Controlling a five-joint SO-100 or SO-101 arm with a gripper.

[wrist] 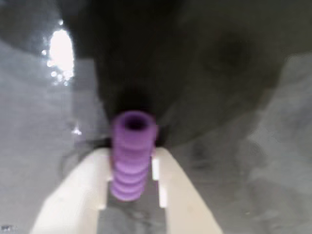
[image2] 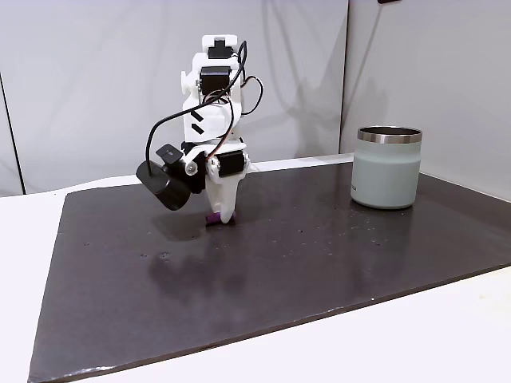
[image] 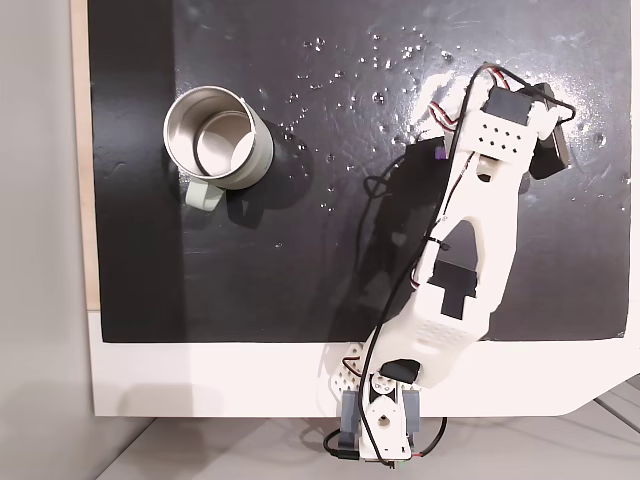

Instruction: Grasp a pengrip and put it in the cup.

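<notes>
Wrist view: pengrip (wrist: 130, 153), purple and ribbed, hollow end toward the camera's far side, lying lengthwise between the two pale fingers (wrist: 78, 192) of the gripper (wrist: 131, 163). Fingers close on either side, apparently touching its flanks, narrowly parted to the pengrip's width. Dark mat (wrist: 253, 161) beneath, blurred, with a bright glare spot upper left.

Side fixed view: gripper (image2: 221, 214) pointing straight down, tip at the mat (image2: 319, 263), a sliver of purple pengrip (image2: 214, 219) at its foot; whether lifted or resting on the mat, not clear. Cup (image2: 386, 167) upright, well apart, at the right of this view, handle hidden.

Top fixed view: arm stretched over the mat's right part, pengrip (image: 440, 153) just a purple speck at the arm's edge, gripper itself hidden under the wrist. Cup (image: 216, 138) at upper left, steel inside showing, handle at its lower side, far from the arm.
</notes>
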